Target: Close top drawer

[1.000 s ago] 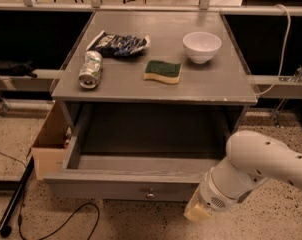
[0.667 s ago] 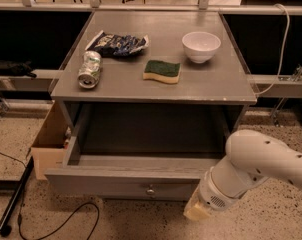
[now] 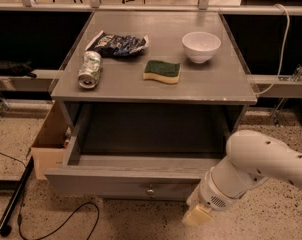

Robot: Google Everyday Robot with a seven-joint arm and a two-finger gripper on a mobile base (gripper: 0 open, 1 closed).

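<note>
Drawer (image 3: 106, 176) stands wide open, so I reckon the whole push is left; end effector (image 3: 197, 215) sits low by its front's right end, grip state I can't tell.

Can (image 3: 89, 69), sponge (image 3: 162, 71), bowl (image 3: 201, 46) on tabletop (image 3: 216, 81); top drawer (image 3: 116, 184) open below, tool (image 3: 197, 215) at its front-R corner.

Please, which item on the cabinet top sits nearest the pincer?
The green sponge; bowl sits farther back, can farther left. Pincer low beside the top drawer.
</note>
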